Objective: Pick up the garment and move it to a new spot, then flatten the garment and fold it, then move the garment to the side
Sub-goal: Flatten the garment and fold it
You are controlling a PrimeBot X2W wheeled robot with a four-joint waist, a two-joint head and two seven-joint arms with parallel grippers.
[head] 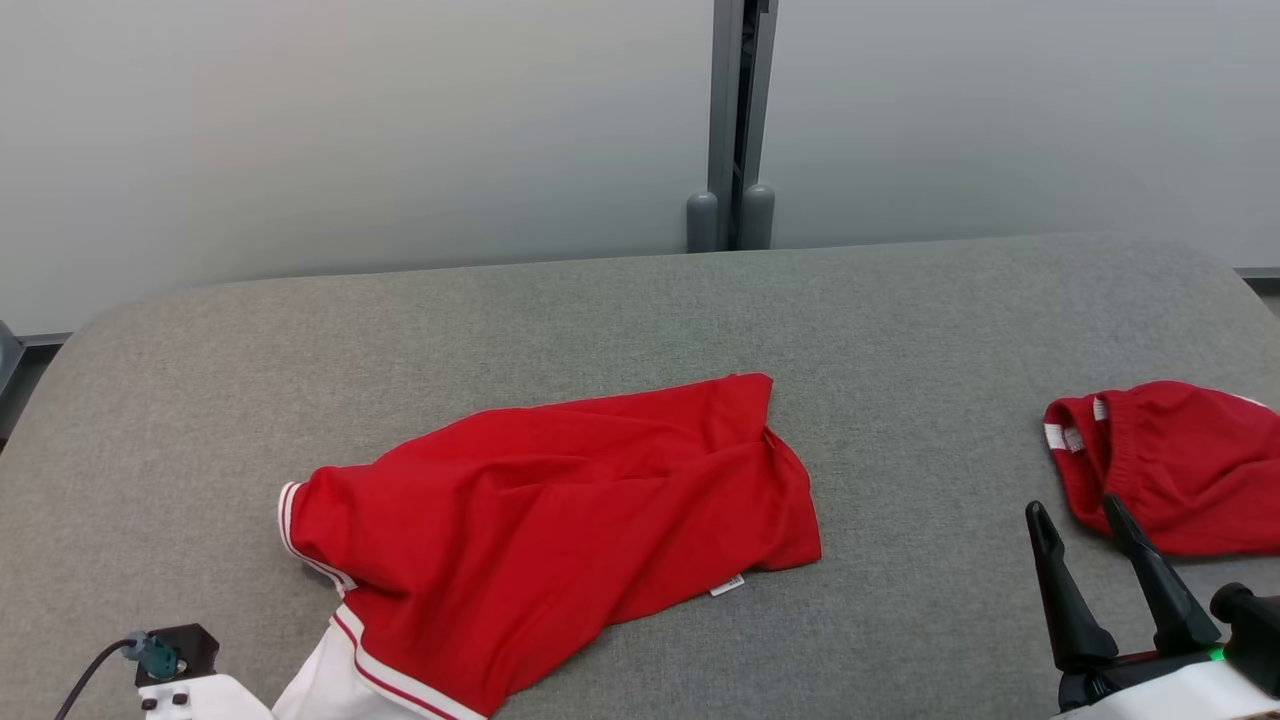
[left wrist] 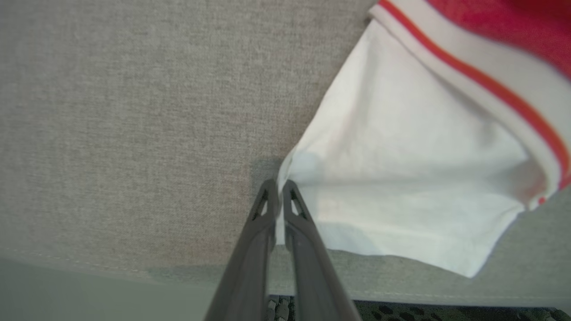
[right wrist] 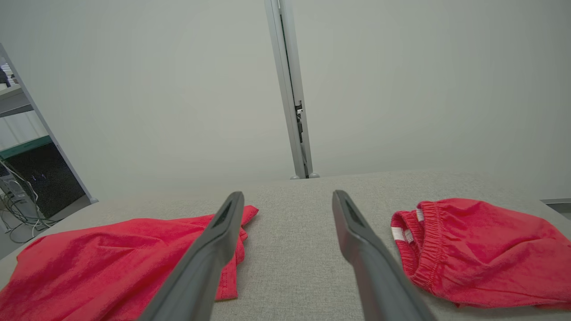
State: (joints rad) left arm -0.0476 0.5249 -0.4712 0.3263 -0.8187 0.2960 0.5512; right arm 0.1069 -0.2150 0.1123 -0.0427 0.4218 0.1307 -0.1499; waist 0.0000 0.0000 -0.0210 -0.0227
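The crumpled red short-sleeved shirt with white striped trim [head: 560,510] lies spread at the middle of the grey fabric-covered counter [head: 640,310], reaching toward 7 o'clock in the head view. There its white sleeve panel [head: 330,685] trails to the near edge. In the left wrist view, the left tool [left wrist: 280,187] is clenched on the edge of that white panel [left wrist: 401,178], with a sliver of cloth between its dark fingers. At 5 o'clock in the head view the right tool [head: 1075,508] hovers released, fingers apart and holding nothing. Just beyond it, at 3 o'clock, lies a second bunched red garment with an elastic hem [head: 1180,465]. Pale wall panels [head: 350,130] and a grey metal post [head: 735,120] stand at 12 o'clock.
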